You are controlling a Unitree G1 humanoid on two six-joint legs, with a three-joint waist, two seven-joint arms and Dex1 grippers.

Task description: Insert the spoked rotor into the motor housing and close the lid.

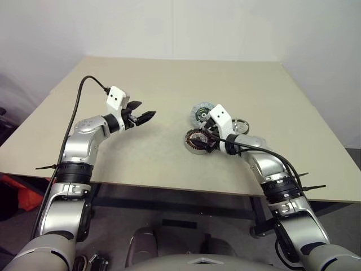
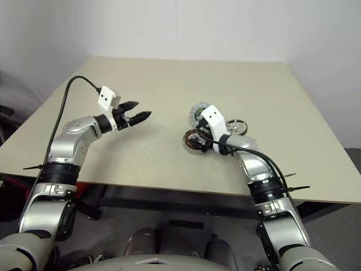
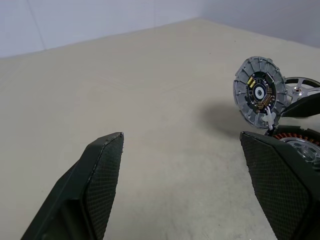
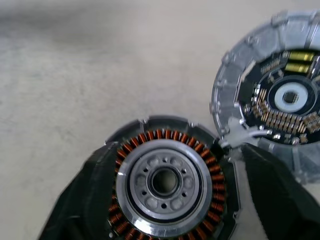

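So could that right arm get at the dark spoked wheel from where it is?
Probably yes. The spoked rotor lies flat on the table, uncovered, just beyond the right gripper, which hangs open over the motor housing. The lid stands off to one side.

A plain beige surface (image 1: 169, 90) carries three motor parts grouped on its right half. The motor housing (image 4: 165, 182), ringed with copper windings around a silver hub, lies flat nearest the front edge. Just behind it the lid (image 3: 259, 92) stands tilted up on edge. The spoked rotor (image 2: 237, 125) appears to lie flat to their right.
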